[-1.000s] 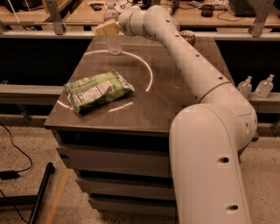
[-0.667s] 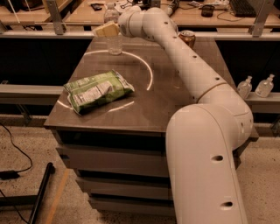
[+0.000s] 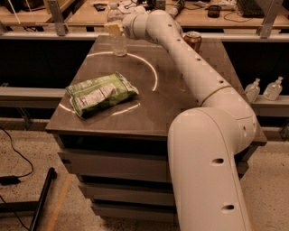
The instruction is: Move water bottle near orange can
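Note:
The water bottle (image 3: 119, 44) is clear plastic and stands upright at the far left of the dark table (image 3: 180, 108). My gripper (image 3: 114, 29) is at the bottle's upper body, with a yellowish finger pad (image 3: 113, 29) against it, closing on the bottle. The bottle's base looks to be on the table top. The orange can (image 3: 193, 40) stands upright at the far edge of the table, to the right of the bottle and behind my arm, well apart from the bottle.
A green snack bag (image 3: 100, 93) lies on the table's front left. Two small clear pump bottles (image 3: 263, 89) stand on a ledge to the right. Cluttered workbenches (image 3: 86, 13) run behind the table. A cable (image 3: 18, 158) lies on the floor at left.
Almost nothing: the arm has shifted only slightly, and the gripper and bottle stay in the same spot at the far left of the table.

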{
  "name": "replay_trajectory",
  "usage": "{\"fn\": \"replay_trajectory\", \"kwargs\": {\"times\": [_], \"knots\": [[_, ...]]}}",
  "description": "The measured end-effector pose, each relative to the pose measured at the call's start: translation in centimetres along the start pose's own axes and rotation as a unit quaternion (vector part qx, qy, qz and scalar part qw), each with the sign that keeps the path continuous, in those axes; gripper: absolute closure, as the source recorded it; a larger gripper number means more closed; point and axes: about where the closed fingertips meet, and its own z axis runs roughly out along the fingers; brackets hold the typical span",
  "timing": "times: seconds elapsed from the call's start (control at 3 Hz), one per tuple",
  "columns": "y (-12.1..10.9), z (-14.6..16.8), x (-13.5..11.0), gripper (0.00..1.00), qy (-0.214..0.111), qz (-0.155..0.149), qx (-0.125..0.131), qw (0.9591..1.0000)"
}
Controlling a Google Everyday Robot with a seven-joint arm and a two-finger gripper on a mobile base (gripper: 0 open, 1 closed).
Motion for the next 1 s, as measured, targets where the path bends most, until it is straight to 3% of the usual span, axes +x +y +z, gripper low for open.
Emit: {"fn": "replay_trajectory", "kwargs": {"times": [0.67, 1.0], "knots": [[0.2, -3.0, -1.6, 1.0, 0.012, 0.01, -0.007, 0.9999], [1.8, -5.1, -2.3, 1.0, 0.011, 0.032, -0.019, 0.9992]]}}
